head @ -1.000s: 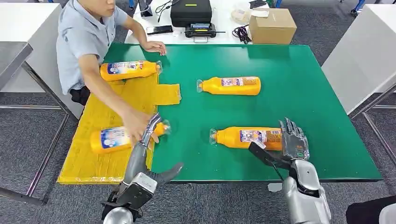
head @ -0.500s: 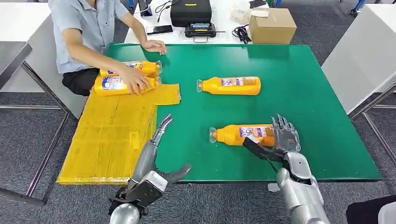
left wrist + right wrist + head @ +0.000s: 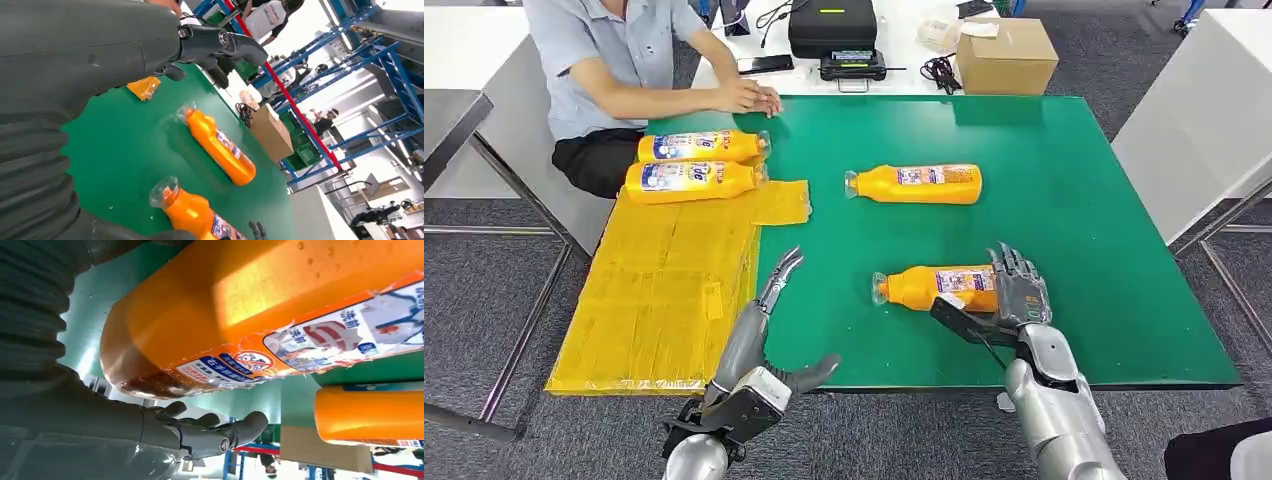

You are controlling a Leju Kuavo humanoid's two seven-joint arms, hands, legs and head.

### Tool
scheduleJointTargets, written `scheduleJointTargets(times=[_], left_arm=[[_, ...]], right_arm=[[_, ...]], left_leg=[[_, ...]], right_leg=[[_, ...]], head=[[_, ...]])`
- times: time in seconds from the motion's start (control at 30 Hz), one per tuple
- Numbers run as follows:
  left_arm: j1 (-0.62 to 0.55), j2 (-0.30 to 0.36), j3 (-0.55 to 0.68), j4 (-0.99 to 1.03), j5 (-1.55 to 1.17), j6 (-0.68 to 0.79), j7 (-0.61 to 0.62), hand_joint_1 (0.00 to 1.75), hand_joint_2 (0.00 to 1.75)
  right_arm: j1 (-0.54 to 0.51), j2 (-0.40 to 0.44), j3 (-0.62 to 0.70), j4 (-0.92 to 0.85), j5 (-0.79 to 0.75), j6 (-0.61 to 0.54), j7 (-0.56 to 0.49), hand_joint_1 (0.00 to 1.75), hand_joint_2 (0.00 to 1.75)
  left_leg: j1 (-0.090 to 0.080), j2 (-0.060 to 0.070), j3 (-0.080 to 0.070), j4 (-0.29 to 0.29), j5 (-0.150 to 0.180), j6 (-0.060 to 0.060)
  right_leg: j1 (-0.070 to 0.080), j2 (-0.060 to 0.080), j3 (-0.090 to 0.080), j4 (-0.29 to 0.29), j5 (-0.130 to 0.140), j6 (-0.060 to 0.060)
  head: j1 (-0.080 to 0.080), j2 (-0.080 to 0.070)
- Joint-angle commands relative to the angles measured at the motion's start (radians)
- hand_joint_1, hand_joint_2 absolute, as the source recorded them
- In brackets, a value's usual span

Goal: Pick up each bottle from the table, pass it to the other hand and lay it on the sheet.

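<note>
Two orange bottles lie on the green table (image 3: 1074, 200): a near one (image 3: 929, 288) (image 3: 270, 315) and a far one (image 3: 916, 184) (image 3: 220, 147). My right hand (image 3: 1014, 295) sits at the near bottle's base, thumb along its near side and fingers (image 3: 210, 432) spread past its end, not closed around it. My left hand (image 3: 769, 310) hovers over the table's near edge beside the yellow sheet (image 3: 664, 290), fingers (image 3: 220, 42) stretched out and holding nothing. Two more orange bottles (image 3: 699, 147) (image 3: 692, 181) lie side by side at the sheet's far end.
A person sits at the far left, with a hand (image 3: 749, 97) resting on the table's far corner. A cardboard box (image 3: 1007, 55), a black case (image 3: 832, 25) and cables stand on the white table behind. White tables flank both sides.
The person carried a bottle from the sheet's near part to its far end, set it beside the other and drew the hand back. My right hand slid left onto the near bottle's base.
</note>
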Motion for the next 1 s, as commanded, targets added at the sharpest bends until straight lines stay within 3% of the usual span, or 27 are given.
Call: scheduleJointTargets(times=[0.03, 0.1, 0.13, 0.17, 0.43, 1.0], left_arm=[[-0.024, -0.03, -0.027, 0.065, 0.002, -0.004, 0.003, 0.0, 1.75], [-0.024, -0.029, -0.031, 0.067, 0.003, -0.007, 0.003, 0.0, 1.75], [-0.025, -0.029, -0.032, 0.068, 0.003, -0.008, 0.002, 0.0, 1.75], [-0.026, -0.029, -0.033, 0.071, 0.004, -0.008, 0.002, 0.0, 1.75], [-0.044, -0.029, -0.041, 0.101, 0.015, -0.02, -0.005, 0.0, 1.75], [-0.05, -0.028, -0.045, 0.113, 0.03, -0.029, -0.013, 0.0, 1.75]], right_arm=[[-0.015, -0.005, 0.037, 0.082, -0.01, 0.021, -0.006, 0.0, 1.75], [-0.009, -0.013, 0.039, 0.087, -0.047, 0.047, -0.022, 0.0, 1.75], [-0.007, -0.016, 0.036, 0.088, -0.063, 0.051, -0.033, 1.54, 1.75], [-0.006, -0.022, 0.03, 0.098, -0.085, 0.064, -0.041, 1.75, 1.75], [-0.02, -0.088, 0.022, 0.228, -0.188, 0.113, -0.073, 1.75, 1.75], [-0.012, -0.145, 0.046, 0.307, -0.207, 0.165, -0.068, 1.75, 1.75]], left_leg=[[0.002, 0.0, 0.004, 0.0, -0.002, -0.002], [0.002, 0.0, 0.005, 0.0, -0.002, -0.002], [0.001, -0.001, 0.002, 0.0, -0.001, -0.001], [0.002, -0.001, 0.004, 0.0, -0.001, -0.002], [0.001, -0.004, 0.005, -0.001, 0.0, -0.001], [0.002, -0.006, 0.017, -0.001, 0.0, -0.001]], right_leg=[[0.002, -0.001, 0.005, -0.001, -0.001, -0.002], [0.002, -0.001, 0.006, -0.002, -0.001, -0.003], [0.001, -0.001, 0.003, -0.001, -0.001, -0.002], [0.002, -0.002, 0.005, -0.001, -0.001, -0.002], [0.002, -0.004, 0.006, -0.002, -0.001, -0.001], [0.002, -0.006, 0.015, -0.004, -0.001, -0.002]], head=[[0.0, 0.0], [0.0, 0.0], [0.0, 0.0], [0.0, 0.0], [0.0, 0.0], [0.0, 0.0]])
